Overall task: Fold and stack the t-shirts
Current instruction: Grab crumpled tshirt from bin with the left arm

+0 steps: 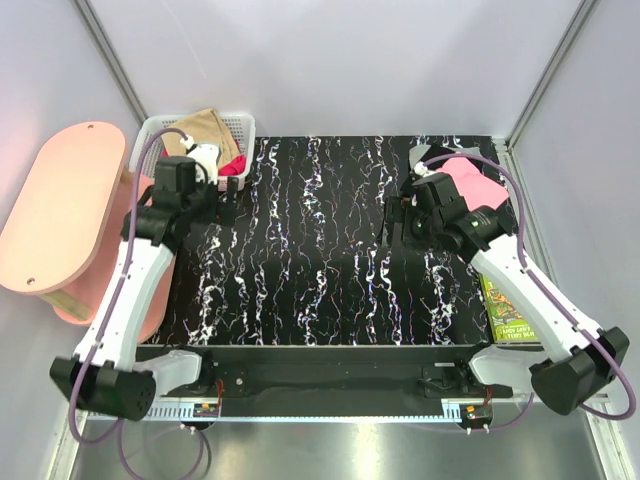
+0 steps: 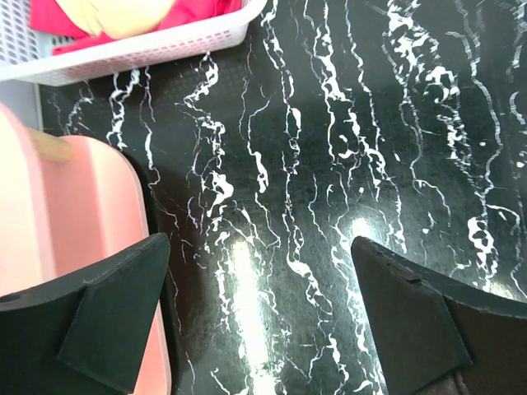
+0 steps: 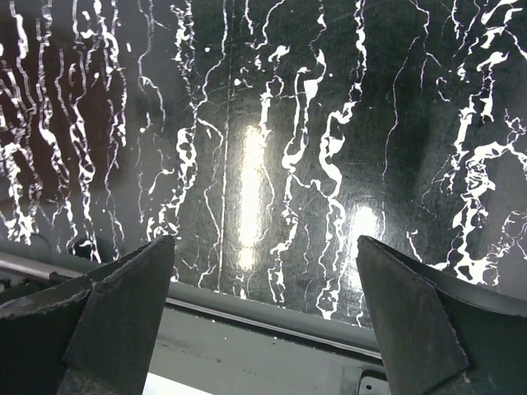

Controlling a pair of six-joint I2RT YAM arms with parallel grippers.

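Observation:
A tan-beige t-shirt (image 1: 205, 128) and a magenta-red t-shirt (image 1: 234, 166) lie crumpled in a white basket (image 1: 243, 124) at the table's back left. Both show at the top of the left wrist view, tan (image 2: 123, 12) over red (image 2: 202, 12). A pink t-shirt (image 1: 478, 185) lies at the back right, with dark cloth that looks like the black t-shirt (image 1: 428, 154) at its far edge. My left gripper (image 1: 222, 207) (image 2: 259, 243) hangs open and empty over the table, just in front of the basket. My right gripper (image 1: 397, 228) (image 3: 265, 240) is open and empty, left of the pink shirt.
A pink oval stool (image 1: 60, 210) stands on the table's left edge, also in the left wrist view (image 2: 74, 230). A green paperback book (image 1: 508, 308) lies along the right edge under the right arm. The black marbled table (image 1: 310, 250) has a dark rim (image 3: 272, 317).

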